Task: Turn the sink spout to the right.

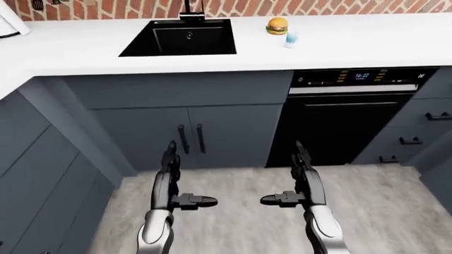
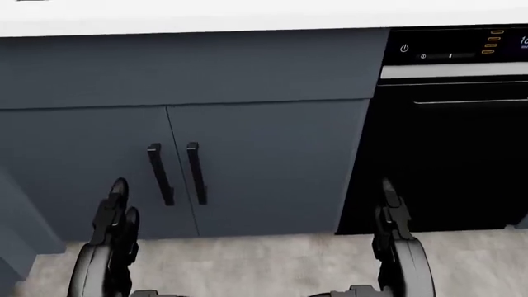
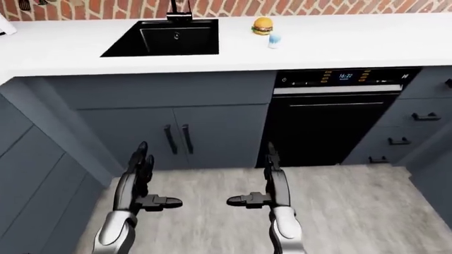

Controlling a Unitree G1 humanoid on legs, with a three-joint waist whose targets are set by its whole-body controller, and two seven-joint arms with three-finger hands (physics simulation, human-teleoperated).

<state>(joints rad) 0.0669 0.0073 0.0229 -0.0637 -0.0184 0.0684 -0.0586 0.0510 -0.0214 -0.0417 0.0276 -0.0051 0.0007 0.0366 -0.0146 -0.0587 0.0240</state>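
A black sink (image 1: pixel 182 37) is set in the white counter (image 1: pixel 339 47) at the top of the left-eye view. Only the black base of the faucet (image 1: pixel 191 11) shows behind the basin; the spout is cut off by the top edge. My left hand (image 1: pixel 173 177) and right hand (image 1: pixel 300 174) are low in the view, over the floor, well short of the counter. Both are open and empty, fingers pointing up, thumbs turned inward. In the head view the left hand (image 2: pixel 116 216) stands before the cabinet doors, the right hand before the black oven.
A burger (image 1: pixel 277 25) and a small glass (image 1: pixel 291 39) sit on the counter right of the sink. Grey cabinet doors with black handles (image 1: pixel 191 138) lie below the sink. A black oven (image 1: pixel 346 119) is to their right. Grey cabinets (image 1: pixel 35 174) run along the left.
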